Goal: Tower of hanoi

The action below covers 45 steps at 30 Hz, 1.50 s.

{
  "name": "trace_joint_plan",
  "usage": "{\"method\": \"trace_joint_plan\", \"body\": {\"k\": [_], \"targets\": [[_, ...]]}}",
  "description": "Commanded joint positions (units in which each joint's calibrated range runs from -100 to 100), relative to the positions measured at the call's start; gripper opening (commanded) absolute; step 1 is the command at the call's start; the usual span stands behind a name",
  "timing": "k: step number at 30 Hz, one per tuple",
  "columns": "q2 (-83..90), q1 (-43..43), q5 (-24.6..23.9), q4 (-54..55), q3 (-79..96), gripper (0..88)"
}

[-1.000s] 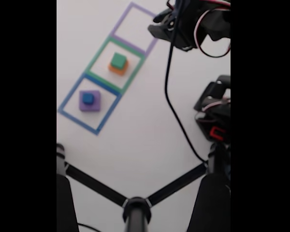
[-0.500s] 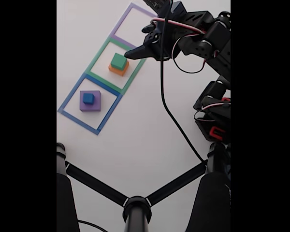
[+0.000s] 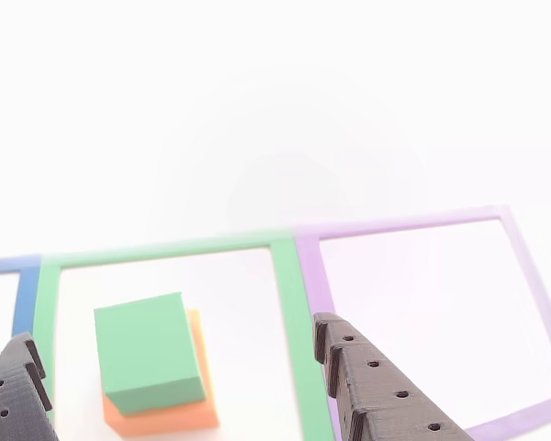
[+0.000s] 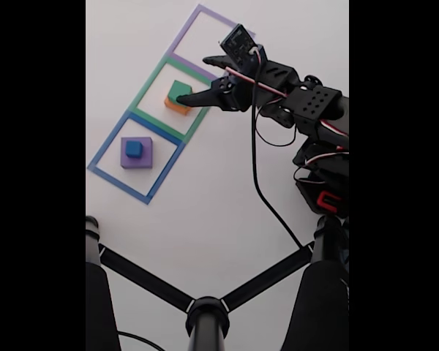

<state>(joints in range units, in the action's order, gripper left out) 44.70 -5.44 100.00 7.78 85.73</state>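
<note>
We have our fingers (image 3: pixel 179 390) spread wide, hovering either side of the green cube (image 3: pixel 149 352), which sits on the orange block (image 3: pixel 165 413) in the green square (image 3: pixel 289 303) (presumably our next lift).

Light is bright and even. In the other view the white table (image 3: pixel 257 119) above the gripper (image 3: pixel 179 367) is blown out to near featureless glare, and the taped outlines look pale and soft-edged. The fixed view is slightly blurred throughout, with black bars at both sides. Shadows are faint: a weak one beneath the gripper (image 4: pixel 194 82), none sharp.
</note>
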Motion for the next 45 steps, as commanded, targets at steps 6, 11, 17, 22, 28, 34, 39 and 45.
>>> {"method": "trace_joint_plan", "body": {"k": [6,11,17,22,28,34,39,45], "targets": [[-18.74,0.83,0.0,28.92,2.91,34.2],[-29.0,1.82,0.0,39.44,2.46,33.7],[-39.81,3.58,0.0,48.27,-0.72,32.8],[-47.75,4.87,0.0,54.01,-4.26,31.9],[-52.55,5.33,0.0,55.47,-7.26,30.9],[-54.24,5.56,0.0,55.47,-7.17,30.6],[-55.2,5.86,0.0,55.47,-7.08,29.9],[-55.28,7.01,0.0,55.55,-7.17,28.6]]}}
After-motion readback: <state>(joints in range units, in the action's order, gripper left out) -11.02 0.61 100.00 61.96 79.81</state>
